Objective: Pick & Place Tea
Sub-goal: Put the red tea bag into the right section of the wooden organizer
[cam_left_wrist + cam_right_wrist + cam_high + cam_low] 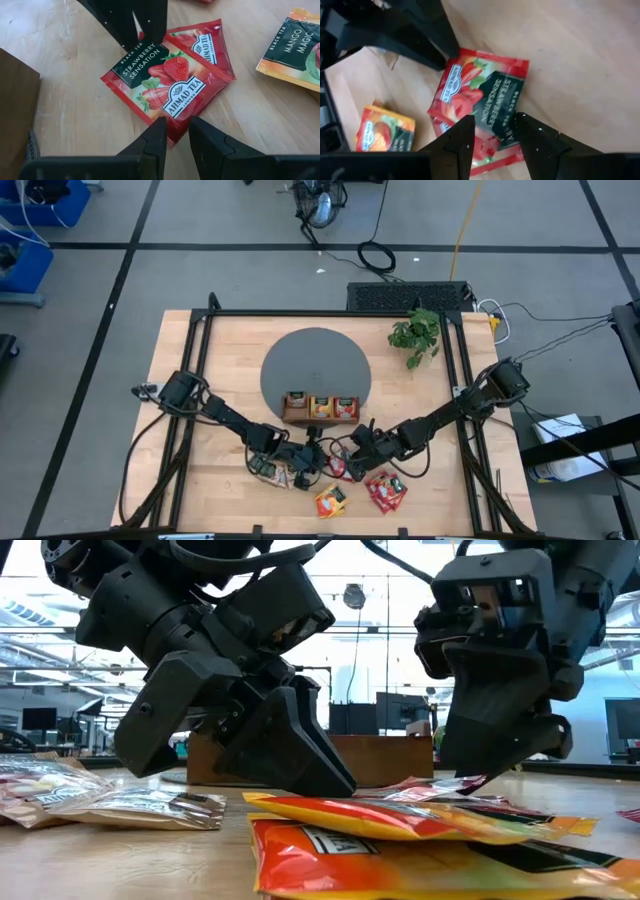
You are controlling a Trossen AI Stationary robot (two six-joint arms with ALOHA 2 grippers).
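Two red strawberry tea sachets [172, 82] lie overlapped and flat on the table, just in front of the wooden tray [320, 408]. My left gripper [177, 131] is narrowly open and points down at the logo-end corner. My right gripper [495, 132] is open over the opposite, dark-label end; its fingers [150, 30] show in the left wrist view. An orange sachet [330, 500], more red sachets [386, 490] and green ones [265, 469] lie flat nearby. The tray's compartments hold sachets. My left gripper has the top sachet's logo-end corner [172, 125] showing in the gap between its fingers, coming from above at a slant. Whether the fingers touch it, I cannot tell. My right gripper has its fingertips [129, 44] down on the dark-label end [140, 57] of the top sachet, from above at a slant. The sachet lies flat on the one beneath and on the table.
The tray stands on a grey round mat [315, 360]. A small green plant [418, 332] is at the far right. Both grippers are close together, tips facing across one sachet. An orange sachet [400, 825] lies toward the near edge.
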